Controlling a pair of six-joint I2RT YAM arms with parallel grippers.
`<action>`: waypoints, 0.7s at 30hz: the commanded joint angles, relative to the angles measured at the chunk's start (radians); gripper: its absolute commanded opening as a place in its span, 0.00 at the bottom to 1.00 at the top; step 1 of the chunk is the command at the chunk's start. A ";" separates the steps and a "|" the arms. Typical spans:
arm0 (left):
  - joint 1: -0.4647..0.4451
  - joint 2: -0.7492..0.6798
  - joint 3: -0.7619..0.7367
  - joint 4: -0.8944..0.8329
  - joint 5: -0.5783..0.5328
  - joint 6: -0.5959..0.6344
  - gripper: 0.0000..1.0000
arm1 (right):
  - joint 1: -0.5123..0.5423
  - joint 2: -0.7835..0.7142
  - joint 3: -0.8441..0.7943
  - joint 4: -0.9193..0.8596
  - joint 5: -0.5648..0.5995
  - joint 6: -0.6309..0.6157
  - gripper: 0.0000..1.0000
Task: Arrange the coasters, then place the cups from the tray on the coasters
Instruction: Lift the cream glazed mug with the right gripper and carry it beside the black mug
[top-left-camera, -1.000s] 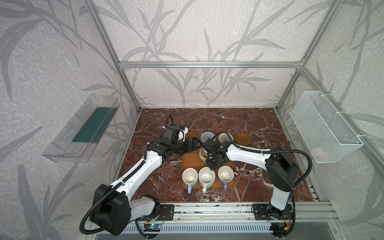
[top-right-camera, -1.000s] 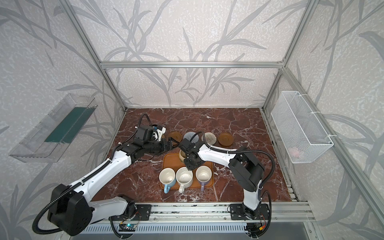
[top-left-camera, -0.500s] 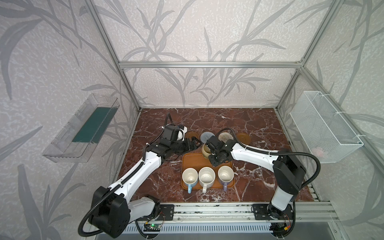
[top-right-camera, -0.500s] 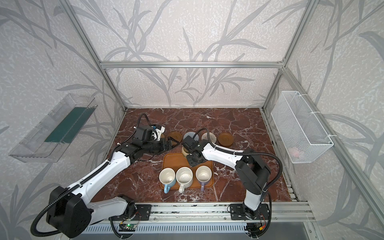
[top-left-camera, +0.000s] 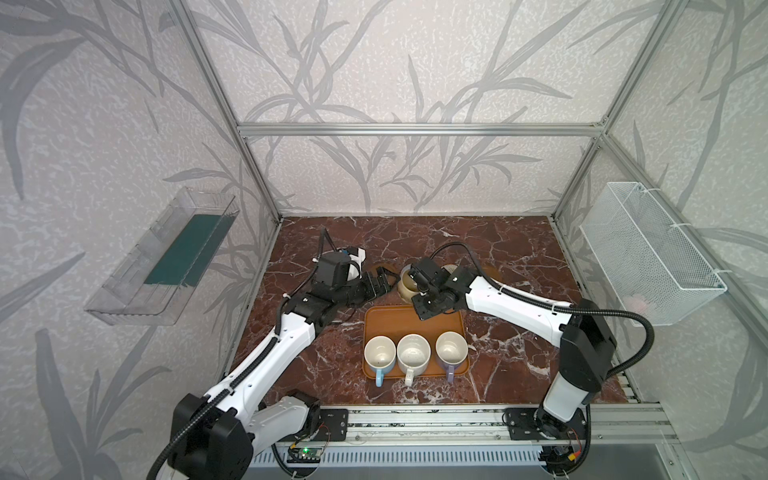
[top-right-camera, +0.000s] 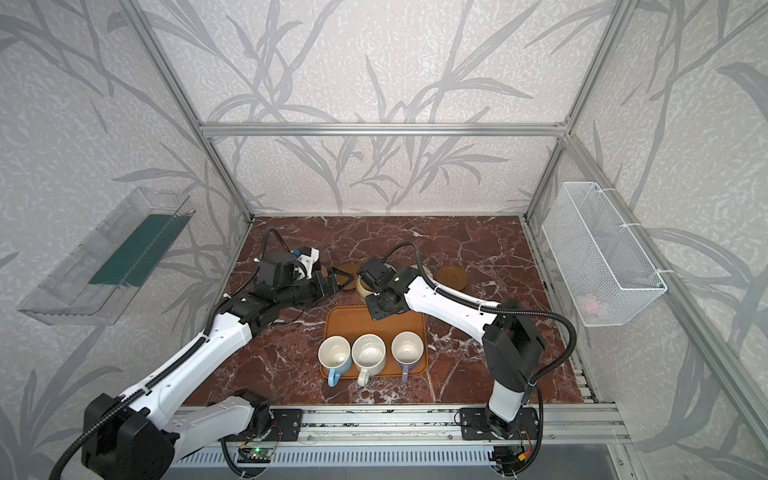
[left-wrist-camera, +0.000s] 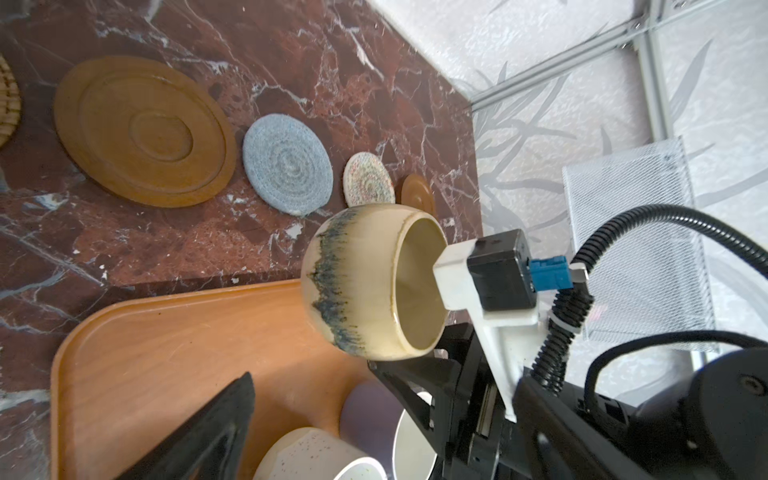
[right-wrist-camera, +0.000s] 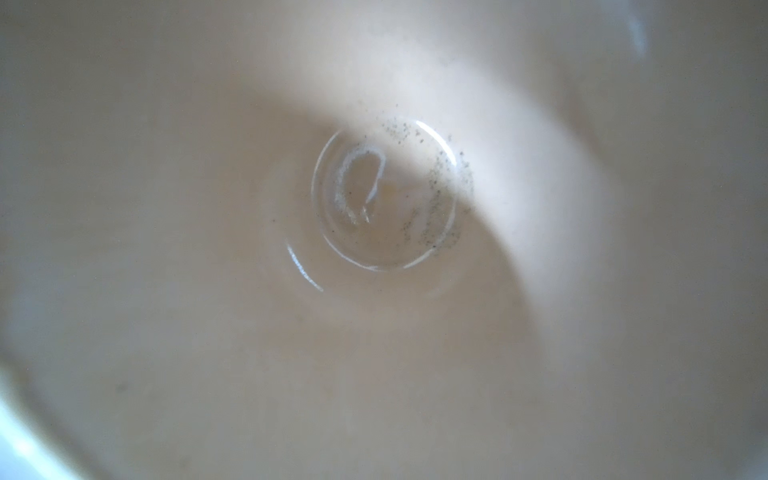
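Cream-yellow squat ceramic cup (top-left-camera: 406, 283) has cleared the flat orange-brown tray (top-left-camera: 390, 322), pinched in my right gripper (top-left-camera: 420, 293); far round coasters (left-wrist-camera: 287, 164) next; left gripper (top-left-camera: 380, 279) gapes empty.

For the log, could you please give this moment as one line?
right gripper: shut on cream cup | left gripper: open | tray: three cups

Both top views are bright and evenly lit from above, with only soft shadows on the marble tabletop (top-left-camera: 332, 374). The wide lens splays the aluminium frame (top-left-camera: 415, 129) outward toward the edges. My left wrist view is sharp, with a pale sheen on the cream-yellow cup (left-wrist-camera: 361, 286) and a nearly washed-out wall (left-wrist-camera: 519, 41). My right wrist view, inside that cup, is milky and out of focus. A curved shadow crosses it, with small arc-shaped glints.
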 joint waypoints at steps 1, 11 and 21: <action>0.052 -0.044 0.004 0.025 -0.007 -0.093 0.99 | -0.001 0.013 0.087 0.015 0.023 0.049 0.00; 0.160 -0.071 0.042 -0.082 0.014 -0.031 0.98 | -0.024 0.149 0.325 -0.066 -0.012 0.088 0.00; 0.229 -0.031 0.076 -0.140 0.046 0.055 0.95 | -0.042 0.378 0.617 -0.174 -0.038 0.114 0.00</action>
